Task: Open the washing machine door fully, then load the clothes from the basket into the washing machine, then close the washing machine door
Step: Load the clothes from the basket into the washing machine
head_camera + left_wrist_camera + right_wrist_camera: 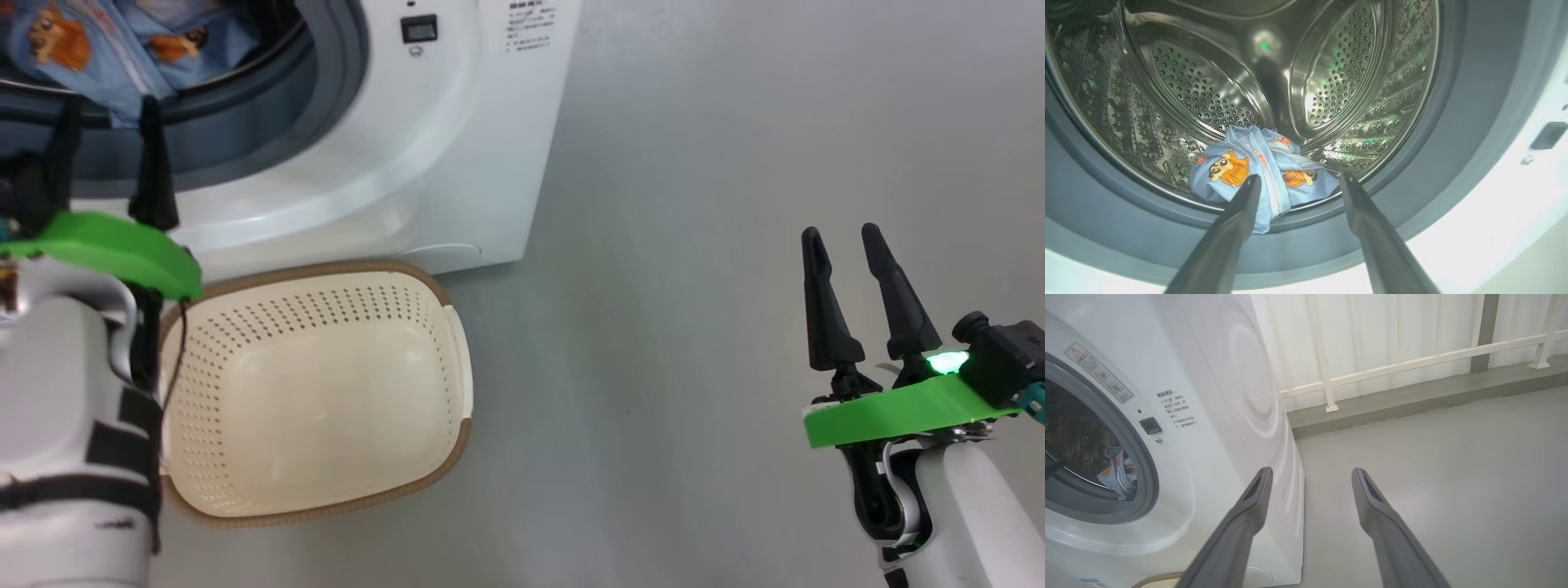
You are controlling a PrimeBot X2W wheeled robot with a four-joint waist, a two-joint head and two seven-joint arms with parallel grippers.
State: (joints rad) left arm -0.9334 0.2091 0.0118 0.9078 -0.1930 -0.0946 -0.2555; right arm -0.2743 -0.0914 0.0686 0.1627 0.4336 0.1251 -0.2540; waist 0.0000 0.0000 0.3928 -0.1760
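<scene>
- The washing machine [457,147] is a white front-loader standing on a grey floor [735,245]. Its round mouth is open to the drum, and a small dark latch socket [1150,425] sits on the front panel just beside the mouth.
- The drum [1200,90] is perforated steel ringed by a grey rubber gasket [1457,122]. It holds one bundle of clothes, lying low at the front edge.
- The basket [351,268] is cream-white with a brown rim and stands on the floor just in front of the machine, below the mouth. Its perforated bottom and walls show for the most part.
- The clothes [1257,171] are light-blue pieces with orange cartoon prints, bunched together at the drum's front lip. One fold hangs over the inner edge of the gasket.
- The left gripper [1299,181] is at the machine's mouth, pointing into the drum.
  - Its fingers are spread wide and pinch nothing.
  - The bundle lies just beyond and between the tips in the left wrist view.
  - One finger [1237,212] crosses the hanging fold in that view. Contact cannot be confirmed.
- The right gripper [841,235] is over bare floor, well apart from the machine's mouth and the basket. Its fingers are spread, holding and touching nothing.
</scene>
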